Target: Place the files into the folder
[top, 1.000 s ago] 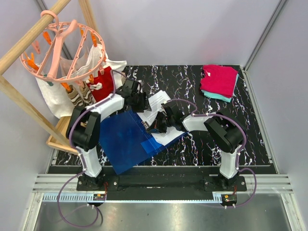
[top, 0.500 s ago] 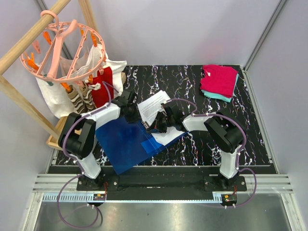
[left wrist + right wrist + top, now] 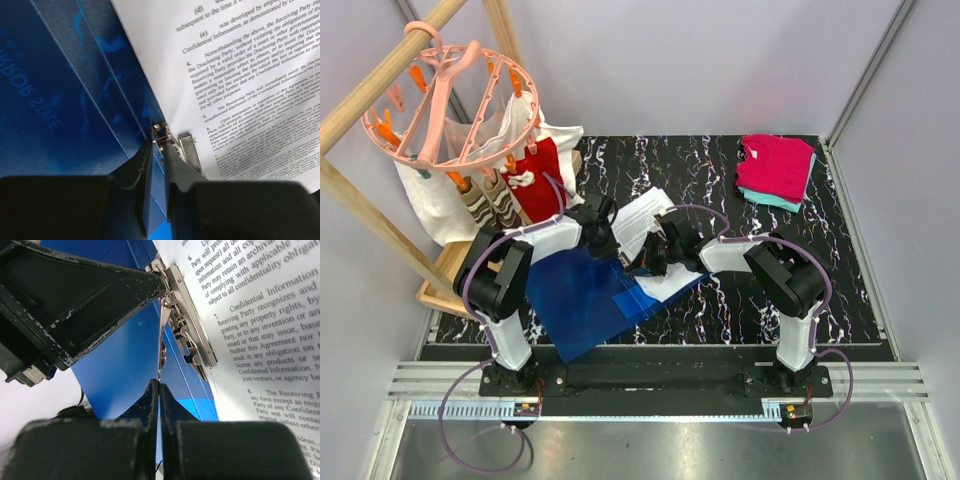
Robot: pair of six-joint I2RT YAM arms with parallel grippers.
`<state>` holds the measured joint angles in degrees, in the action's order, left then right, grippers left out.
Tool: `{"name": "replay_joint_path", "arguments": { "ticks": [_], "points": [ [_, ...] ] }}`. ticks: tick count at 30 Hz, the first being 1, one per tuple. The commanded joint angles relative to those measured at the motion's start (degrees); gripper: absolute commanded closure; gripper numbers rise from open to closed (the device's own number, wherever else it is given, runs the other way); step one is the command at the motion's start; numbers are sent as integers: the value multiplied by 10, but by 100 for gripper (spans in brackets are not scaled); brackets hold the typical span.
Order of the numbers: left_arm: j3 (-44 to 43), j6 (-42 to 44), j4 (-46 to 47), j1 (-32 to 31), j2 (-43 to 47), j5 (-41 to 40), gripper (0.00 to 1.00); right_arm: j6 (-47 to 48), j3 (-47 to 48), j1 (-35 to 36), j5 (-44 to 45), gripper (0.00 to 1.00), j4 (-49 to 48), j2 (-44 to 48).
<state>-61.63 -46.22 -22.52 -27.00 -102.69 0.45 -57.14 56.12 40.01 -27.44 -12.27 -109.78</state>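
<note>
Inspection, remote station. The files (image 3: 638, 220) lie as a white printed stack on the far right part of the open folder (image 3: 582, 300), which rests flat on the table (image 3: 750, 290) in front of the two arm bases. The near left edge of the sheets runs alongside the folder's metal clip (image 3: 192, 325). I cannot tell whether that edge is under the clip bar or only against it.

The right gripper (image 3: 158, 385) is closed tight, with the thin clip lever (image 3: 161, 340) pinched between its tips. It has not shifted over the last second.

The change is on the left. A second ago the left gripper (image 3: 159, 147) stood further back, over the far left corner of the sheets, with its jaws wider. It has since come in to the clip and narrowed to a slit, its tips at the clip's metal end. I cannot tell whether they grip that metal or merely touch it.

Sheets and folder appear not to have moved. My judgement: both arms are now working the clip, so the paper is placed and what remains is securing it and closing the cover.

The folded pink and teal clothes (image 3: 777, 168) lie well apart at the far right
</note>
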Motion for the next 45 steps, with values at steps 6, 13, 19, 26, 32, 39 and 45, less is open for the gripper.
{"name": "replay_joint_path", "arguments": {
  "ticks": [6,13,19,26,32,39,45],
  "points": [
    [-61,125,-50,-5,-80,-60,100,133,10,-5,117,100,122,-34],
    [-73,172,-64,-11,-83,-47,100,172,21,-4,177,100,193,-59],
    [-64,175,-60,-11,-79,-56,100,168,1,-5,208,100,195,-73],
    [-53,163,-53,-11,-74,-48,100,150,-29,-5,249,100,188,-91],
    [-42,126,-53,-16,-66,-34,100,150,-31,-5,192,100,141,-99],
    [35,20,4,-25,-24,-7,100,87,-65,-5,100,100,22,-71],
    [54,14,36,-28,27,-17,100,63,-70,-27,27,87,-22,-55]
  ]
}}
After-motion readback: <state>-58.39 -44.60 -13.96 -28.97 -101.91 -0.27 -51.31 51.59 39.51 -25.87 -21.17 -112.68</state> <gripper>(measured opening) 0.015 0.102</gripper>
